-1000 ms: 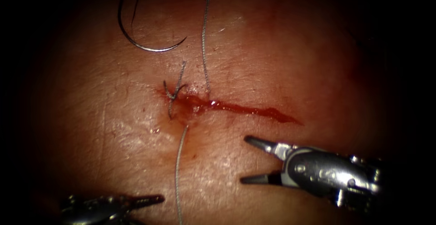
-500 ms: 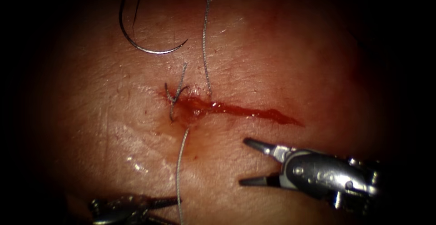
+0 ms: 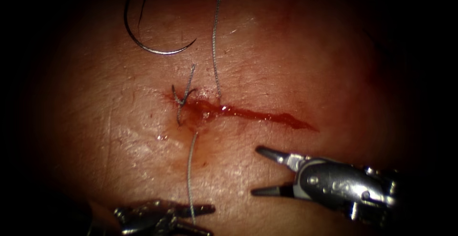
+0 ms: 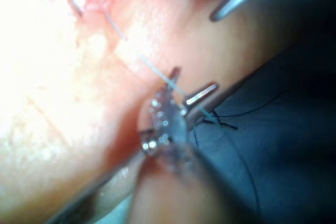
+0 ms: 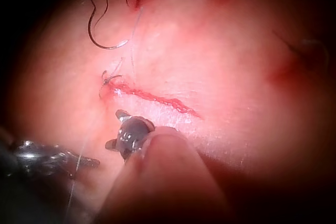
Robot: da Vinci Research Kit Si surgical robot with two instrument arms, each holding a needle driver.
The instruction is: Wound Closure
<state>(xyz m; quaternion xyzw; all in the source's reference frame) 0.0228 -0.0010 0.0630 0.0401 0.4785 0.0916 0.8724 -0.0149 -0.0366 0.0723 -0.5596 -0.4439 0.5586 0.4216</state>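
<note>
Since 1 s ago the left tool (image 3: 202, 219) has slid rightward along the near edge of the tissue (image 3: 305, 64) to the thread (image 3: 190, 169), which now passes between its parted jaws; whether they grip it I cannot tell. That strand runs from the cut (image 3: 248, 114) down the near side. The right tool (image 3: 255, 171) hovers below the cut, jaws spread, holding nothing. The needle (image 3: 152, 47) lies free on the tissue above the knotted stitch (image 3: 183, 100)
</note>
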